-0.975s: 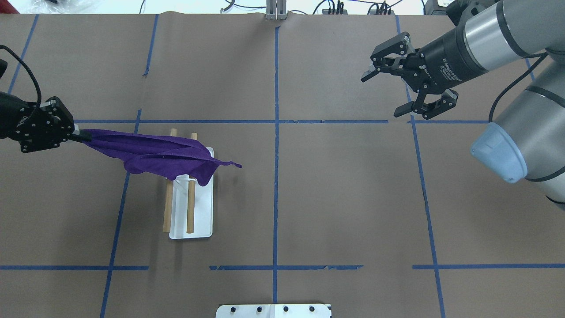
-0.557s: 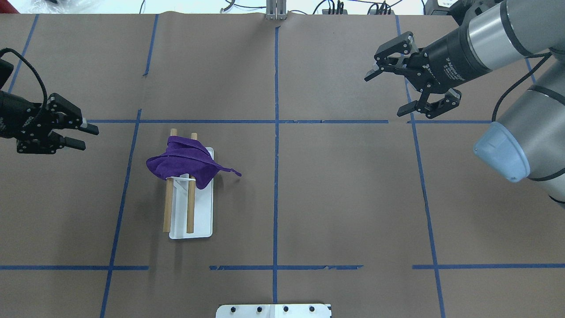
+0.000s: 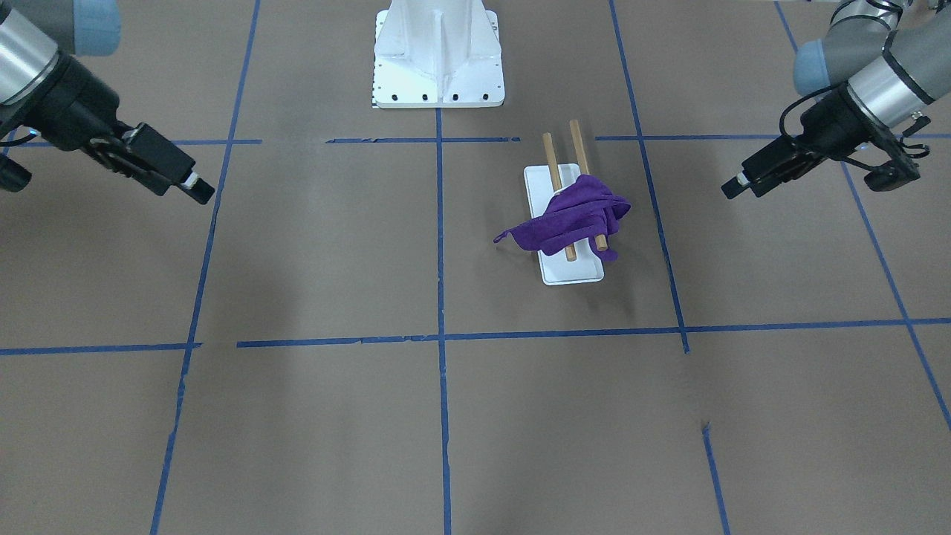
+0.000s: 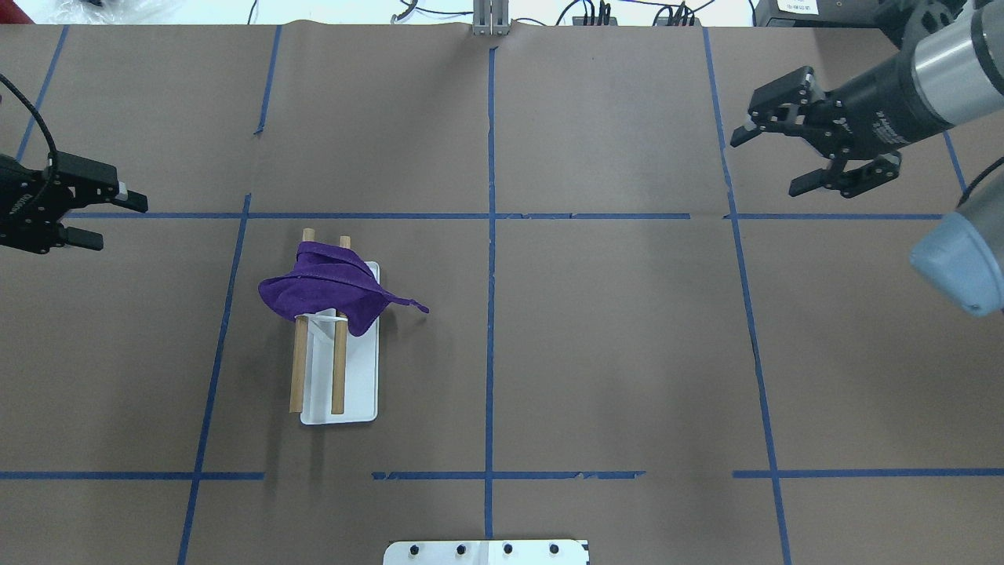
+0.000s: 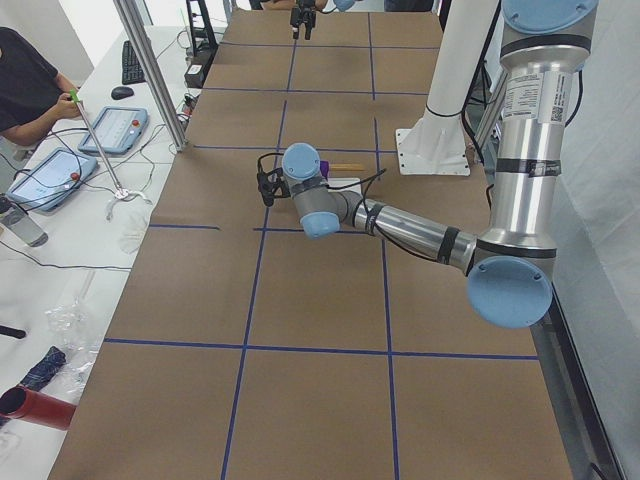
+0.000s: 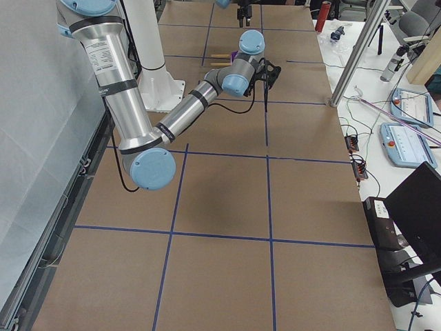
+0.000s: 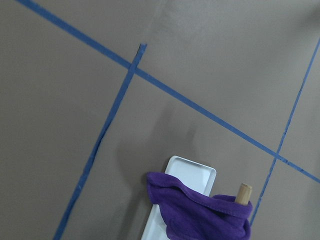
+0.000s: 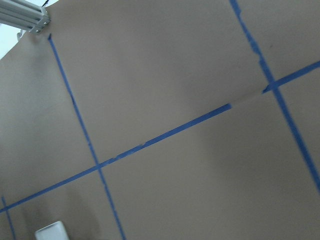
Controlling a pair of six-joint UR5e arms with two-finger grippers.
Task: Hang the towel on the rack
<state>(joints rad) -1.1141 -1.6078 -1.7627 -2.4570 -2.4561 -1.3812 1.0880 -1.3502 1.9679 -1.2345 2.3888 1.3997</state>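
The purple towel [image 4: 325, 286] is lying bunched over both dowels [image 4: 298, 377] at the rack's [image 4: 357, 392] 12 o'clock end. The left hand [image 4: 121, 224] at 9 o'clock and the right hand [image 4: 762, 166] at 2 are hovering agape and empty; they should be keeping clear of the cloth's loose corner.

My counter [image 4: 612, 337] is a flat brown, crossed by a grid of blue tape lines [image 4: 491, 314]. The towel [image 4: 321, 286] is a solid deep purple with no print. The rack [image 4: 362, 384] has a white base and white wire, and its two dowels [image 4: 338, 369] are light-brown wood. My left fingers [image 4: 132, 202] and right fingers [image 4: 812, 185] are black. My right arm [image 4: 941, 59] is silver-grey with black bands and a pale blue cap [image 4: 961, 263]. The pedestal [image 3: 438, 52] is white, dotted with black bolts.
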